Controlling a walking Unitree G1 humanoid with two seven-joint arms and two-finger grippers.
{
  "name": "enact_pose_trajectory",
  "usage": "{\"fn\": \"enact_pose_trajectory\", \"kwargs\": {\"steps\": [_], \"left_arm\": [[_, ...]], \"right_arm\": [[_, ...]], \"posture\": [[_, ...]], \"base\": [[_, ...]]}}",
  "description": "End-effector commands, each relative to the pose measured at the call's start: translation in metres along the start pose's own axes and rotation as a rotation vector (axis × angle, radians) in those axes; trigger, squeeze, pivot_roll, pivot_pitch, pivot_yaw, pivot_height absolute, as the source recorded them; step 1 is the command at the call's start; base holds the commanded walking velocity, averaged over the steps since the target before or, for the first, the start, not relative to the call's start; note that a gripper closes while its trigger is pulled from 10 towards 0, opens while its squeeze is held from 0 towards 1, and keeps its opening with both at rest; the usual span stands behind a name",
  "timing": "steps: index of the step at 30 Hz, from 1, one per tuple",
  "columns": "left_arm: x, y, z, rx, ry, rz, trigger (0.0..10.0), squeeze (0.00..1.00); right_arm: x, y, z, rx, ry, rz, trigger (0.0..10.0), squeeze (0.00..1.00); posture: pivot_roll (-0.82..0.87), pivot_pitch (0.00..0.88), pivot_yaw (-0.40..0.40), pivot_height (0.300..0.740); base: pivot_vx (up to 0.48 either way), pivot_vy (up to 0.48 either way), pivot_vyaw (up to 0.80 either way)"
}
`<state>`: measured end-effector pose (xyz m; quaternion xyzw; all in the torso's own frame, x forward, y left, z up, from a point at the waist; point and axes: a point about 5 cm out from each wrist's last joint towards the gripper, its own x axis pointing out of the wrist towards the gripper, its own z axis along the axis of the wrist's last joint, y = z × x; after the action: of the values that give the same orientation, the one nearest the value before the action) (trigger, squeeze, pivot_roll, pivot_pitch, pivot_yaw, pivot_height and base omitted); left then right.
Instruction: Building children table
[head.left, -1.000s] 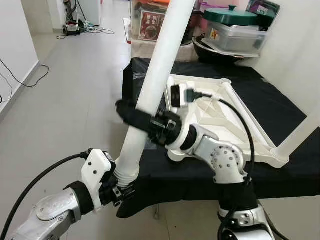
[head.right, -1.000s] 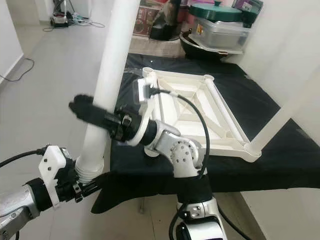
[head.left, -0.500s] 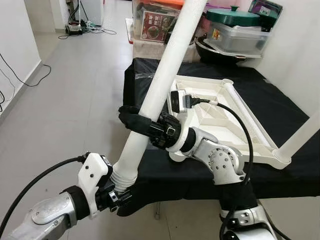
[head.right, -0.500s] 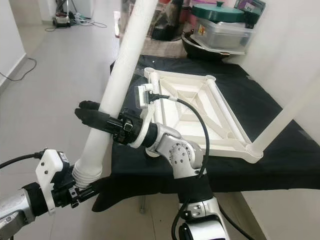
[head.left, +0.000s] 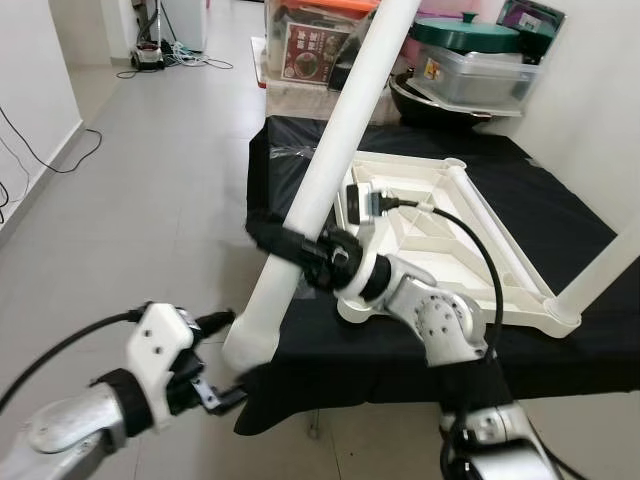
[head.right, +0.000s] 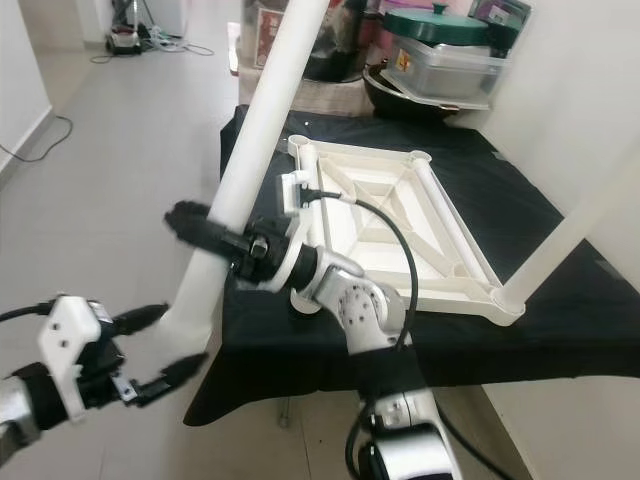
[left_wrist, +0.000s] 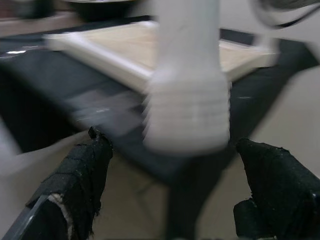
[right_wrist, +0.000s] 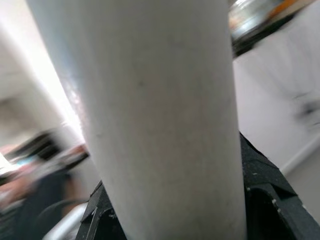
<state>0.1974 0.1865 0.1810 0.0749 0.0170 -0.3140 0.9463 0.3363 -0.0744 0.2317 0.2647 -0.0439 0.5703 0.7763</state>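
Left eye view, table leg: the white table leg (head.left: 330, 165) leans from low near-left up to far right, its ribbed joining end hanging free just off the near-left corner of the black-draped table (head.left: 560, 210).
Left eye view, right gripper: the right gripper (head.left: 285, 243) is clamped round the middle of the leg, black fingers wrapped on both sides.
Left eye view, left gripper: the left gripper (head.left: 222, 355) now sits below and left of the joining end with fingers spread and nothing between them; half a second ago it was holding that end.
Left eye view, tabletop: the upturned white tabletop (head.left: 455, 235) lies on the black cloth to the right, one fitted leg (head.left: 605, 265) rising at its near-right corner.
Right eye view, change: the same release shows; the leg's joining end (head.right: 190, 318) is apart from the left gripper's fingers (head.right: 150, 317).
Right eye view, background: a green-lidded container (head.right: 440, 50) stands far beyond the table.
Left wrist view, fingers: both pads (left_wrist: 80, 175) stand wide apart, the ribbed end (left_wrist: 187, 112) between and beyond them, untouched, blurred.
Right wrist view, grip: the leg (right_wrist: 150, 110) runs between closed fingers (right_wrist: 260, 170).
Meaning for task: the leg is now carried by the right arm alone; judged next, its socket end must be brought to an open corner of the tabletop.
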Motion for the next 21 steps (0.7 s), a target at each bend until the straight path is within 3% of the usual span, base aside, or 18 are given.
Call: {"fn": "enact_pose_trajectory", "kwargs": {"steps": [1,6,9,11,12,13,14,16,17,20,21], "left_arm": [[-0.003,0.004,0.002,0.013,-0.018,0.074,10.0,0.00],[-0.004,0.005,0.001,0.006,-0.025,0.099,10.0,0.00],[-0.006,0.001,-0.002,-0.013,-0.029,0.120,10.0,0.00],[-0.006,0.001,-0.002,-0.013,-0.029,0.120,10.0,0.00],[-0.006,-0.001,-0.003,-0.018,-0.029,0.128,10.0,0.00],[-0.006,-0.001,-0.003,-0.018,-0.029,0.128,10.0,0.00],[-0.006,0.000,-0.005,-0.017,-0.032,0.153,10.0,0.00],[-0.006,0.000,-0.005,-0.017,-0.032,0.153,10.0,0.00],[-0.005,0.002,-0.005,-0.018,-0.044,0.192,10.0,0.00],[-0.005,0.002,-0.005,-0.018,-0.044,0.192,10.0,0.00],[-0.004,0.005,-0.005,-0.016,-0.057,0.238,10.0,0.00]], "right_arm": [[-0.012,-0.019,0.016,-0.117,-0.037,-0.148,0.0,0.00],[-0.017,-0.026,0.022,-0.173,-0.039,-0.209,0.0,0.00],[-0.027,-0.035,0.036,-0.309,-0.006,-0.288,0.0,0.00],[-0.027,-0.035,0.036,-0.309,-0.006,-0.288,0.0,0.00],[-0.031,-0.036,0.040,-0.370,0.023,-0.301,0.0,0.00],[-0.031,-0.036,0.040,-0.370,0.023,-0.301,0.0,0.00],[-0.034,-0.035,0.038,-0.477,0.075,-0.313,0.0,0.00],[-0.034,-0.035,0.038,-0.477,0.075,-0.313,0.0,0.00],[-0.036,-0.033,0.032,-0.576,0.129,-0.311,0.0,0.00],[-0.036,-0.033,0.032,-0.576,0.129,-0.311,0.0,0.00],[-0.039,-0.032,0.023,-0.648,0.165,-0.313,0.0,0.00]], "posture": [[0.18,0.000,-0.154,0.740],[0.18,0.000,-0.156,0.740],[0.17,0.000,-0.156,0.740],[0.17,0.000,-0.156,0.740],[0.17,0.000,-0.160,0.740],[0.17,0.000,-0.160,0.740],[0.16,0.000,-0.163,0.740],[0.16,0.000,-0.163,0.740],[0.16,0.000,-0.164,0.740],[0.16,0.000,-0.164,0.740],[0.16,0.000,-0.165,0.740]], "base": [[0.000,0.000,0.00],[0.000,0.000,0.00],[0.000,0.000,0.00],[0.000,0.000,0.00],[0.000,0.000,0.00],[0.000,0.000,0.00],[0.000,0.000,0.00],[0.000,0.000,0.00],[0.000,0.000,0.00],[0.000,0.000,0.00],[0.000,0.000,0.00]]}}
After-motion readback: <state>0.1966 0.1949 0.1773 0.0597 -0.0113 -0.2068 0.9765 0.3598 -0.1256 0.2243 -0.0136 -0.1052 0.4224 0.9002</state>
